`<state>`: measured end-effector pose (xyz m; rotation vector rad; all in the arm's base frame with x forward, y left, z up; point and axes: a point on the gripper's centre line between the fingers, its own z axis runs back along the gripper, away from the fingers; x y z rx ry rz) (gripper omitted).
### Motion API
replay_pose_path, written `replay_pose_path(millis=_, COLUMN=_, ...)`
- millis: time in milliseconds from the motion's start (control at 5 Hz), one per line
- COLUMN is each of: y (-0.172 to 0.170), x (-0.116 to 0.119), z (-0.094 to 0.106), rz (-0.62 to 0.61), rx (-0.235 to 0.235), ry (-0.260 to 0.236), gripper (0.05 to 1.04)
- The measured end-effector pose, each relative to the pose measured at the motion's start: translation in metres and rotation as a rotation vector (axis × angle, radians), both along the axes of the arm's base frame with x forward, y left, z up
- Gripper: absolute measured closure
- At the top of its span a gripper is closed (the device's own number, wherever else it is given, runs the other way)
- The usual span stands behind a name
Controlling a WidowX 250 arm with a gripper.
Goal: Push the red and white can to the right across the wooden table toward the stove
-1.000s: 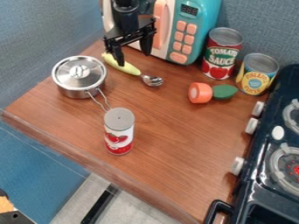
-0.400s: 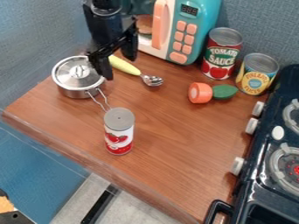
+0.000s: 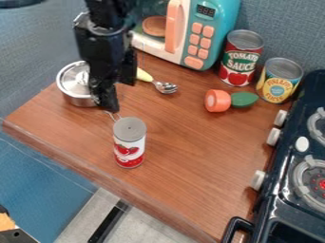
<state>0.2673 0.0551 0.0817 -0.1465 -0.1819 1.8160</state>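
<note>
From where I'm standing, the black gripper is hanging over the right side of the silvery lidded pot, its fingers spreading well apart and gripping nothing I can see. The pot is sitting left of them, partly hidden, its lid shining. Nearer me than the pot, a grey-topped can is standing upright, showing red fruit on its white-and-red label.
</note>
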Motion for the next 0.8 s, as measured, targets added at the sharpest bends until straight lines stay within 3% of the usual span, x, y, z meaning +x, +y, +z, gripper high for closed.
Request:
replay_pose_path(millis=200, y=0.0, x=-0.023, z=-0.003, rz=0.196, rx=-0.023, ry=0.003, gripper=0.084)
replay_pose_path(millis=400, y=0.008, x=-0.024, z=-0.011, rz=0.288, rx=0.008, ry=0.024, gripper=0.084)
replay_pose_path(millis=800, y=0.03, x=-0.025, z=-0.04, rz=0.366, rx=0.025, ry=0.101, gripper=0.084)
